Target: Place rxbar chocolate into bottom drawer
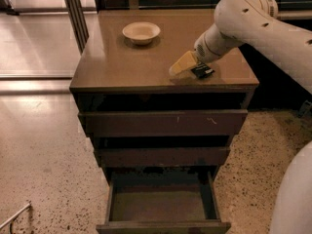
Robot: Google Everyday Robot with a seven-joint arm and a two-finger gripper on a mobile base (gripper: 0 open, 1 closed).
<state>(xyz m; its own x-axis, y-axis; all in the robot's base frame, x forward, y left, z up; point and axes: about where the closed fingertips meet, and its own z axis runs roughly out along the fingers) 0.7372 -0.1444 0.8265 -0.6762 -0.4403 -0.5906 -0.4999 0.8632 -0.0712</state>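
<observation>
The rxbar chocolate (202,71) is a small black wrapped bar on the cabinet top, near its front right edge. My gripper (183,64), yellowish at its end, is low over the cabinet top and touches or overlaps the bar's left side. The white arm reaches in from the right. The bottom drawer (161,206) is pulled out below, showing a tan-brown inner floor with nothing in it. The two drawers above it are pushed in.
A cream round bowl (141,32) sits at the back middle of the cabinet top (122,67). Speckled floor surrounds the cabinet. A metal post (75,9) stands at the back left. Part of my white arm (292,199) fills the lower right corner.
</observation>
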